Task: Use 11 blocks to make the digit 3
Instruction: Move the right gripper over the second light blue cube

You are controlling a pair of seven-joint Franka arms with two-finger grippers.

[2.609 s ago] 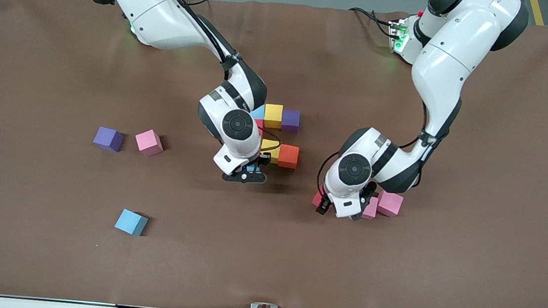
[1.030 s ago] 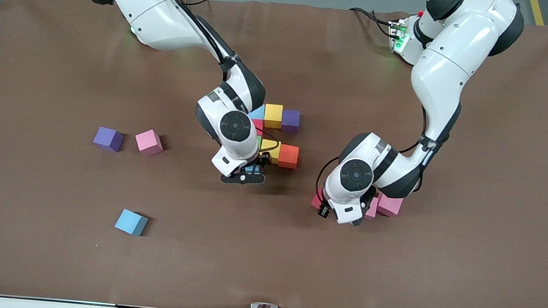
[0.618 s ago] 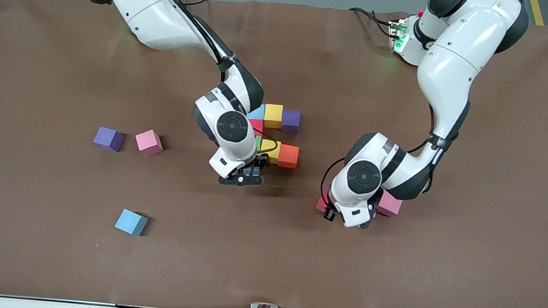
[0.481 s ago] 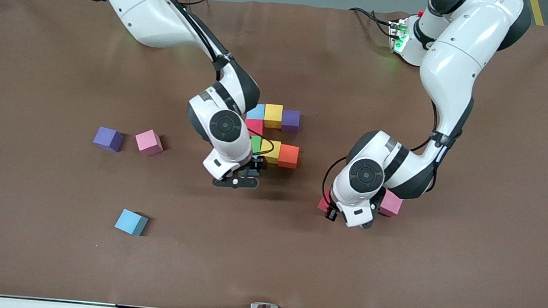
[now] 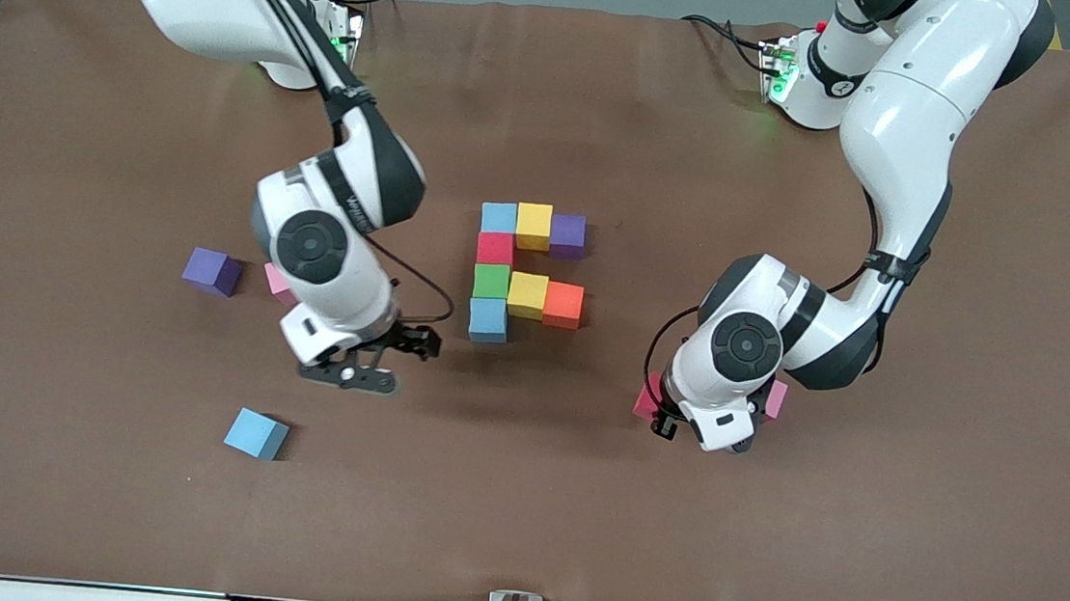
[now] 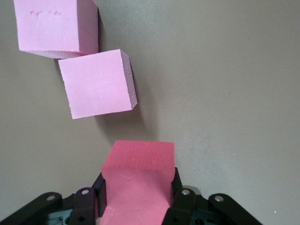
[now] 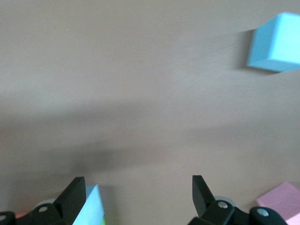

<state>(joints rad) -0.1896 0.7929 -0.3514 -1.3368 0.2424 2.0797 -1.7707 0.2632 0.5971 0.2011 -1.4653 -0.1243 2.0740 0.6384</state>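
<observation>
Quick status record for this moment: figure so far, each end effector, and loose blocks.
figure: eight touching blocks; light blue, yellow, purple; red; green, yellow, orange; light blue
left end effector: shut on a red block
right end effector: open, empty
loose: light blue block, purple block, pink blocks
</observation>
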